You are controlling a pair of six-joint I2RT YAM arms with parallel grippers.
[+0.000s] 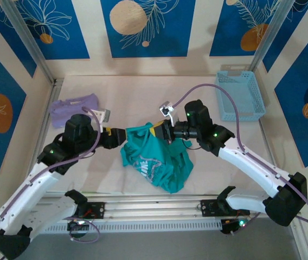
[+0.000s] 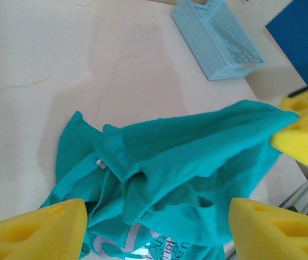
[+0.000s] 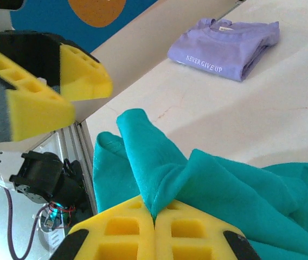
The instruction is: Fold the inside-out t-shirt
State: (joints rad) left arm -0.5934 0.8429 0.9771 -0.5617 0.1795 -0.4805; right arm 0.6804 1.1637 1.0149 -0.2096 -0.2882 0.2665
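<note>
The right gripper [image 1: 157, 131] pinches a raised fold of the crumpled teal t-shirt [image 1: 156, 161] lying on the table [image 1: 143, 92], while the left gripper [image 1: 122, 135] hangs spread apart just beside it.

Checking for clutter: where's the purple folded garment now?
Top view: the purple folded garment lies far left on the table, beyond the left gripper, apart from the t-shirt.

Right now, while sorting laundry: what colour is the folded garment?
The folded garment is lavender; right wrist view.
</note>
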